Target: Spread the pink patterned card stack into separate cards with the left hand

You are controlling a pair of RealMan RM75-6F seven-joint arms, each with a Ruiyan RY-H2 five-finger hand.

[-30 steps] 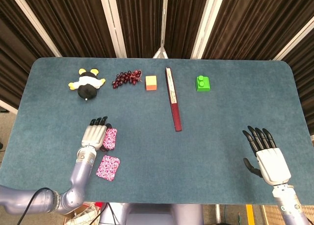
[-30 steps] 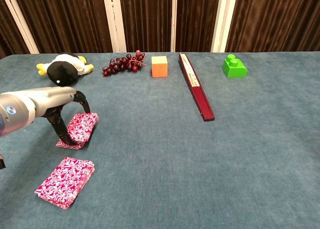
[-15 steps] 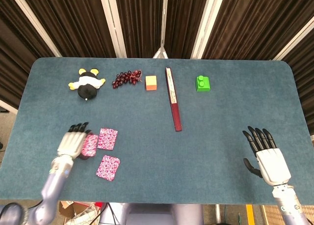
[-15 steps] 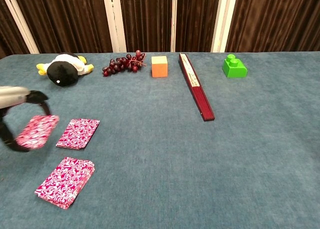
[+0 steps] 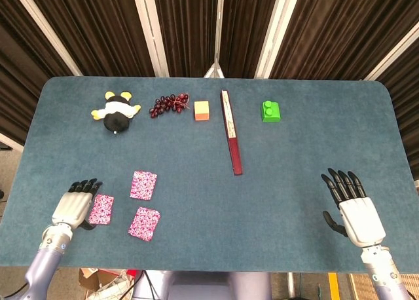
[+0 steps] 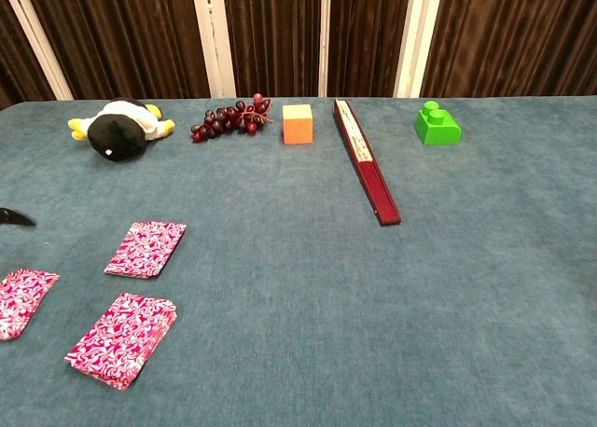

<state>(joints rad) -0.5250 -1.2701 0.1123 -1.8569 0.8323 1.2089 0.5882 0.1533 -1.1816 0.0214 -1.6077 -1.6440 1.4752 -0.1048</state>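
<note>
Three pink patterned pieces lie at the table's front left. A small stack (image 5: 143, 185) (image 6: 145, 248) is furthest back, and the remaining stack (image 5: 144, 223) (image 6: 121, 338) is nearest the front edge. A card (image 5: 100, 209) (image 6: 20, 299) lies low and flat at the far left. My left hand (image 5: 73, 206) is palm down right beside this card, its thumb side against the card's left edge. It no longer pinches the card. The chest view shows only one dark fingertip (image 6: 14, 217). My right hand (image 5: 353, 211) hovers at the front right, fingers spread, holding nothing.
Along the back sit a plush penguin (image 5: 116, 112), dark grapes (image 5: 169, 104), an orange cube (image 5: 201, 110), a closed dark red fan (image 5: 231, 133) pointing toward the middle, and a green block (image 5: 271, 111). The table's front edge (image 5: 216, 268) runs close to the stack.
My left hand lifted a card off the top piece near the stack, carried it left and toward the front, and lowered it to the table surface. The right hand stayed put.
</note>
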